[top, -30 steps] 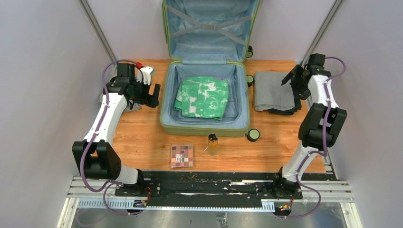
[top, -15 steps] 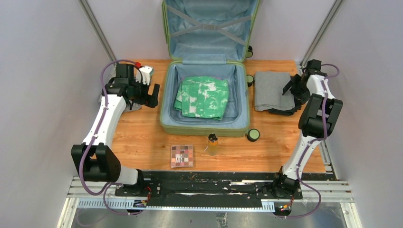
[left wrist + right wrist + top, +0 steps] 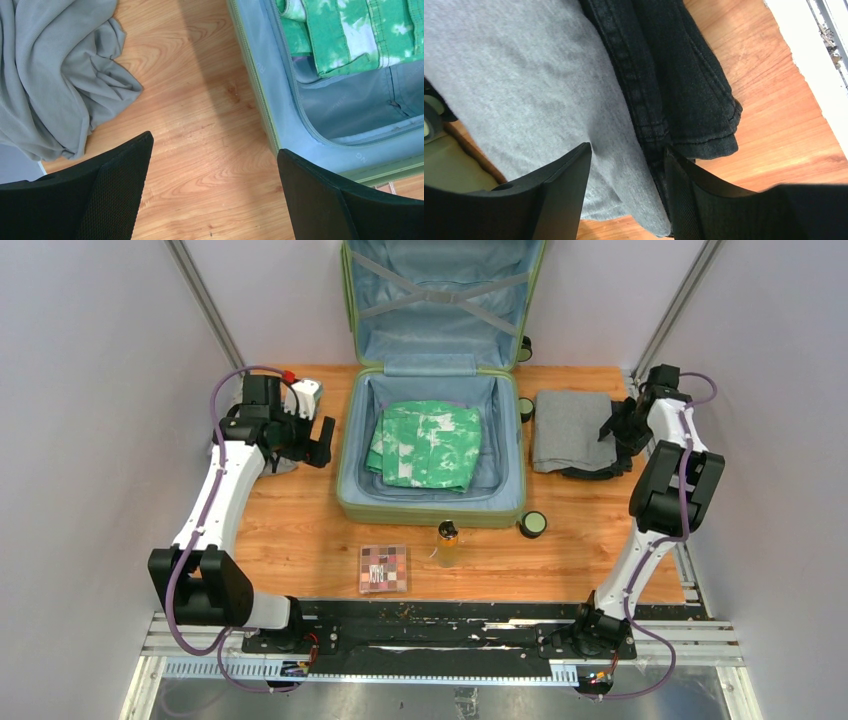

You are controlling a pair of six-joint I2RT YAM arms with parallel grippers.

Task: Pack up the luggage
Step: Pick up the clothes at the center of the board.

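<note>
Straddling the edge of the folded stack, grey garment over black jeans, the right tool shows its jaws part-way together; whether they already pinch cloth I cannot tell. The luggage lies open in the middle of the counter, at nine o'clock from that stack, long axis twelve-to-six. The left tool, spread wide and empty, hangs at the luggage's nine o'clock, the farther arm.

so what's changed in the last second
The right gripper has come down at the right edge of the clothes pile. Its jaws have narrowed around the grey cloth and the dark jeans under it; whether it grips them yet is unclear. The left gripper stays open beside the suitcase. The green clothes inside have not moved.
</note>
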